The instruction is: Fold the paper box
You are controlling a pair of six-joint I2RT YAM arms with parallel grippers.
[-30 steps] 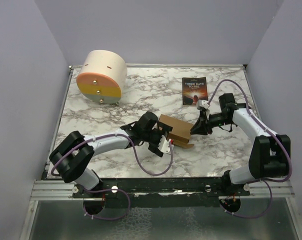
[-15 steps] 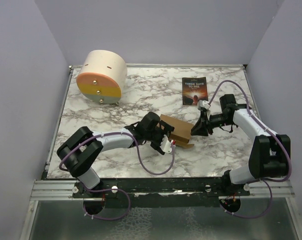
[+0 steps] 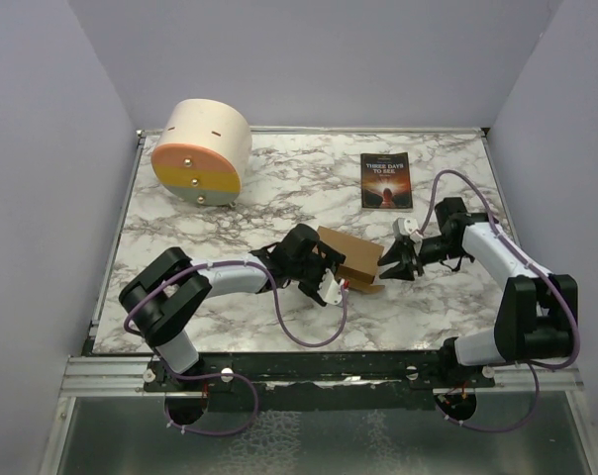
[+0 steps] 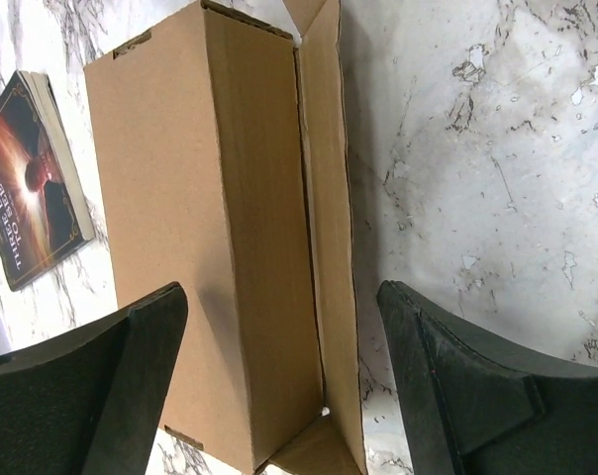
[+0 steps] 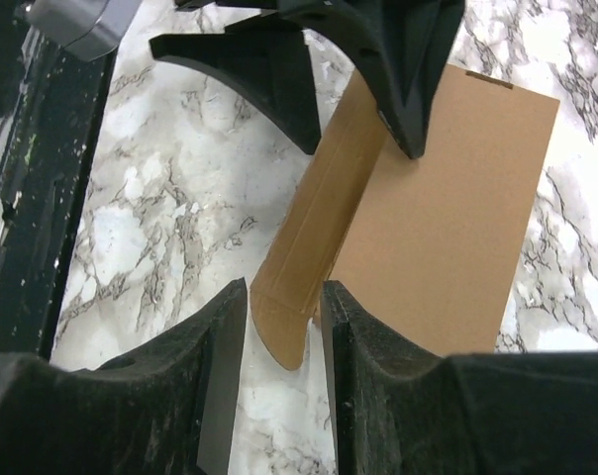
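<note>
Well, the only words to read are on the book (image 3: 385,180): "THREE DAYS TO SEE" in pale letters on its dark cover. It lies flat near the far right of the desk (image 3: 279,188).

The box (image 3: 350,255) has no words on it. It is plain brown card and sits in the middle of the desk, nearer the front than the book. It is folded up into a long box shape. One long flap (image 5: 314,237) sticks out along its front side. What is inside the box cannot be seen. A big cream drum (image 3: 202,150) with an orange and yellow face sits at the far left corner.

The left arm lies low and reaches across to the box's left end. The left hand (image 4: 279,297) is wide open, its fingers spread over the box, and it holds nothing. The right arm bends in from the right. The right hand (image 5: 282,297) is partly open, with the flap's round end below its fingers. I cannot tell if they touch it.
</note>
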